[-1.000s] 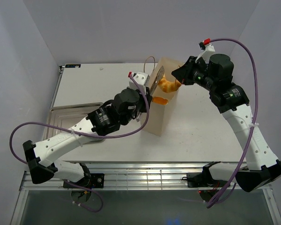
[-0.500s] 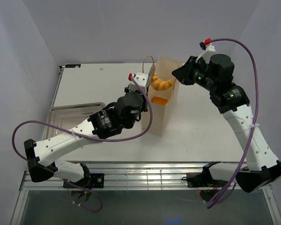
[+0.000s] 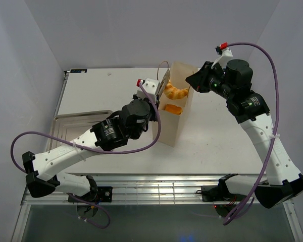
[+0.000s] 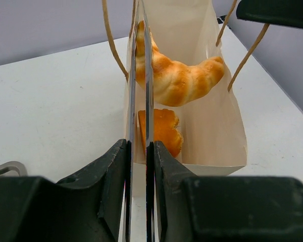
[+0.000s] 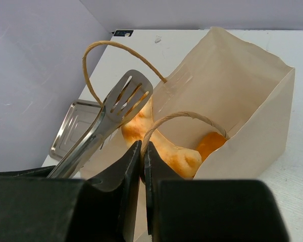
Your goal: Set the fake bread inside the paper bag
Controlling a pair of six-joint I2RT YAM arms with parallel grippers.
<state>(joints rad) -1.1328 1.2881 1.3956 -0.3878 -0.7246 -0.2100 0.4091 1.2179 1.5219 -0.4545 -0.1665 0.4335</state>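
Our left hand (image 4: 140, 150) clamps silver slotted metal tongs (image 5: 122, 100) pinching a golden croissant-shaped fake bread (image 4: 181, 80) in the mouth of the cream paper bag (image 4: 214, 138), above an orange piece (image 4: 160, 132) already inside. Our right hand (image 5: 143, 151) pinches its handle. Release seems all that remains.

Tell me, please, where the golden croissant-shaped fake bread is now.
The croissant-shaped bread sits inside the upright cream paper bag, mid-table in the top view, above a smaller orange piece.

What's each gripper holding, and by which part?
Left gripper clamps the tongs along their arms. Right gripper seems to pinch the paper bag by its handle.
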